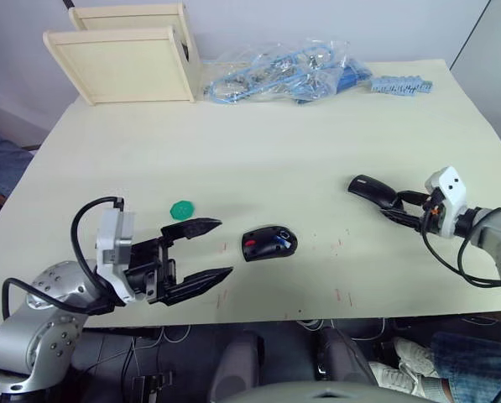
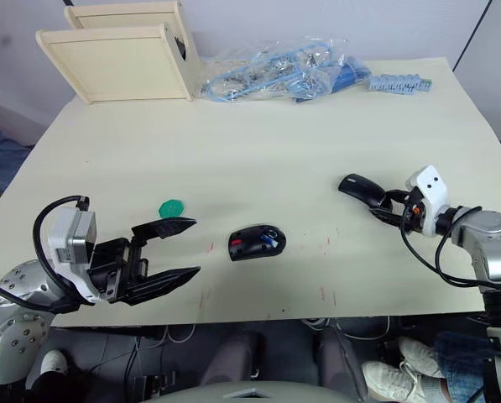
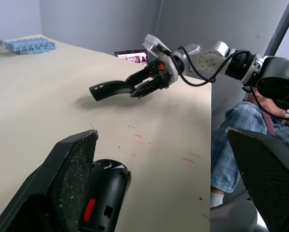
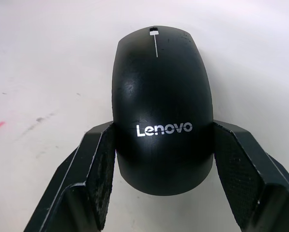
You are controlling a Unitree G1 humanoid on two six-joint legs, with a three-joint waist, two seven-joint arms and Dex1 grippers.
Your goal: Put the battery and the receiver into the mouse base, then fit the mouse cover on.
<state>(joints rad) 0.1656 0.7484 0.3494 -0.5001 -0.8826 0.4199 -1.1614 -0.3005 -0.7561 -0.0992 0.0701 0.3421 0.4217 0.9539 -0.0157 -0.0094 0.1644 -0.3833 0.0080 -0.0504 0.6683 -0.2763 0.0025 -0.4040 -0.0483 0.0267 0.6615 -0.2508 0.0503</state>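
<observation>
The mouse base (image 1: 268,243), a black oval with a red part, lies near the table's front edge. A blue bit inside it looks like the battery (image 1: 281,245). The receiver is hidden. My left gripper (image 1: 225,246) stands open just left of the base, its fingers (image 3: 71,179) empty. To the right, my right gripper (image 1: 393,206) is shut on the mouse cover (image 4: 161,121), a smooth black shell marked Lenovo. It grips the cover's (image 1: 369,188) rear end, and the shell hangs a little above the table, well right of the base.
A round green disc (image 1: 181,209) lies behind my left gripper. At the back stand a wooden box (image 1: 124,63), a clear bag of blue parts (image 1: 275,71) and a blue strip (image 1: 399,84). A person's leg (image 3: 236,140) is beside the table's front edge, toward the right.
</observation>
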